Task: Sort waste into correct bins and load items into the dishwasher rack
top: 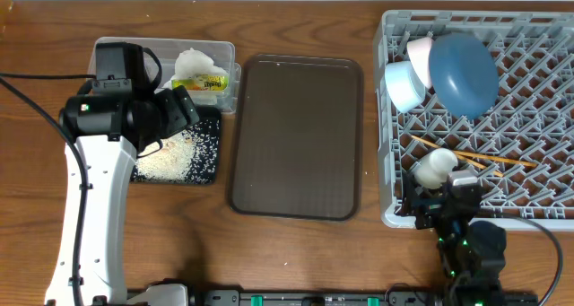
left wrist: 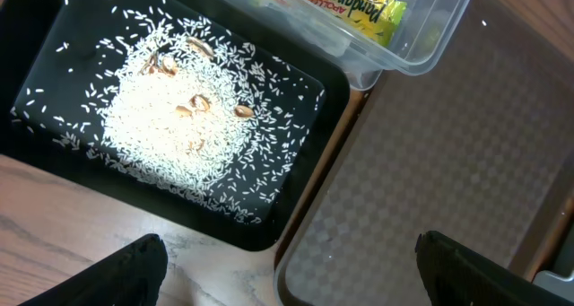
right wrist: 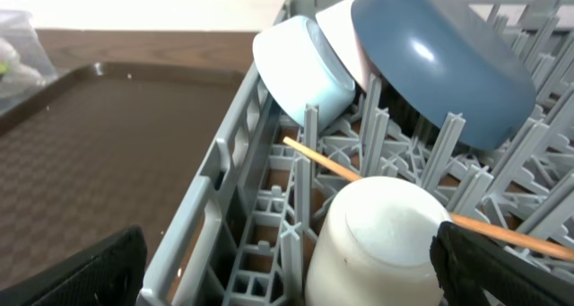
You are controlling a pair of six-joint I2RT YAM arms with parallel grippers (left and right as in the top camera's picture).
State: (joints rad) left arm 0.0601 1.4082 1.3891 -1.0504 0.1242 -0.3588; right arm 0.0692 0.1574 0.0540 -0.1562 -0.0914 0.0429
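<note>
**Right claw** [right wrist: 287, 252]: the fingers are standing wide apart, clamping nothing. The small white cup [right wrist: 377, 243] is sitting upside down directly between them, just ahead, inside the dishwasher rack [right wrist: 211, 198]. The right-hand finger appears to be touching or nearly touching the cup's side; I cannot tell which.

**Risk:** any sideways drift on pulling away is likely to nudge the cup off its pegs. A wooden chopstick [right wrist: 323, 160] is passing just beyond the cup, and a knocked cup could shift it or send it through the lattice.

Farther ahead, the light-blue bowl [right wrist: 300, 68], white bowl [right wrist: 341, 28] and dark-blue bowl [right wrist: 439, 55] are leaning against one another. A jolt to the rack could be slumping the whole stack.

To the claw's left, beyond the rack wall, the brown serving tray [right wrist: 108, 144] is lying bare.

**Left claw** [left wrist: 291, 248]: the fingers are apart and empty, hanging over the black tray.

**Risk:** a low sweep could be scattering the rice [left wrist: 170, 118] over the rim. Beyond the rice, the clear tub [left wrist: 421, 46] is holding the snack wrapper [left wrist: 359, 5] and the crumpled napkin [top: 193, 62].
</note>
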